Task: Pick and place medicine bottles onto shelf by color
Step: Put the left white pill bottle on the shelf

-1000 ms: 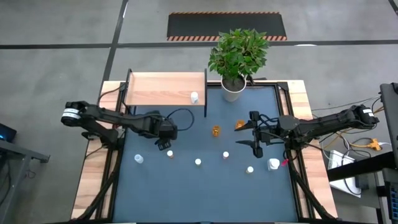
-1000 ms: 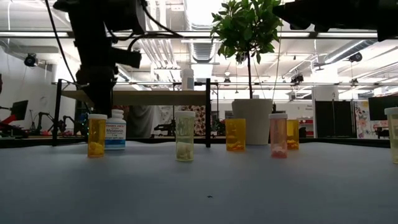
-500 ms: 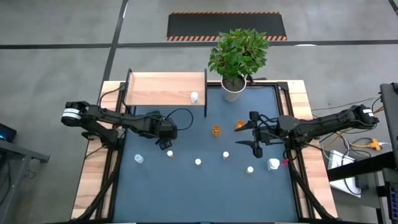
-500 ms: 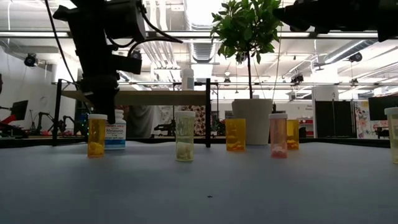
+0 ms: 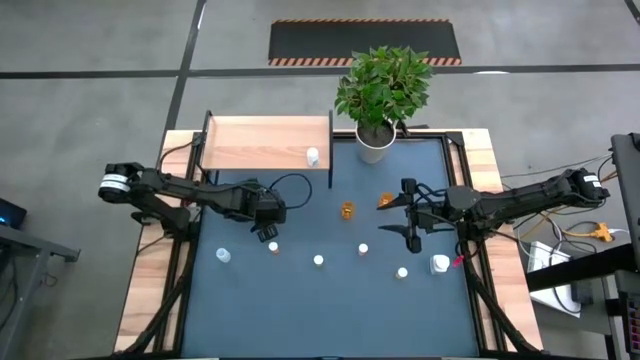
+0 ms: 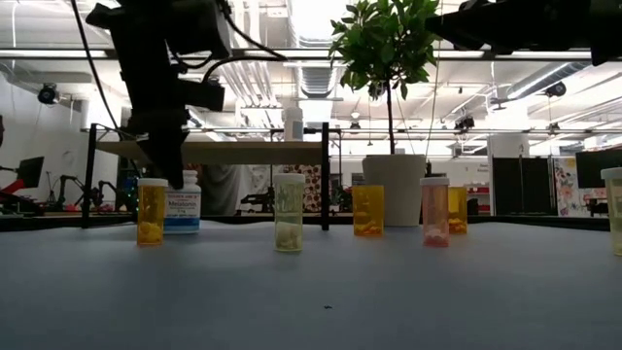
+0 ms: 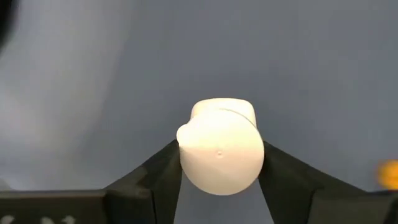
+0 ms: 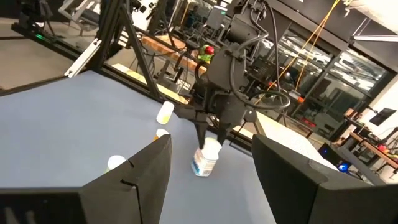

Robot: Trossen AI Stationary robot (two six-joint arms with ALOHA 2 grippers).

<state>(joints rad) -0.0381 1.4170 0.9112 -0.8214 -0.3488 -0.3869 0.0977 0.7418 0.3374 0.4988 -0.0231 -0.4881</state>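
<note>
**Bottles by colour: left arm takes hold of a white one**

Bottles stand scattered over the dark blue table, and we use the shelf [image 5: 265, 143] as our landmark. One white bottle already stands on its board, at the corner nearest the plant [image 5: 384, 85]. In front of the shelf, the left gripper [image 5: 268, 231] reaches down over a white labelled bottle [image 6: 182, 205] that stands upright on the table. In the left wrist view its two dark fingers [image 7: 155, 177] sit against both sides of the round cap, so we judge them to be clasping the bottle, though we cannot tell how firm the hold is.

To do this step well, we want the fingers seated squarely on the cap before any lift, then a straight rise. An orange bottle [image 6: 152, 210] stands just beside this one, and a tilted pull could knock it over.

The right gripper [image 5: 411, 213] hangs above the table well off to the plant side of the shelf, its fingers spread and empty.

The white bottle looks like smooth, hard plastic, a short cylinder with a domed cap and a printed label. The orange ones are translucent, one with a pale cap. The shelf is a flat board of light wood on thin black metal legs.
</note>
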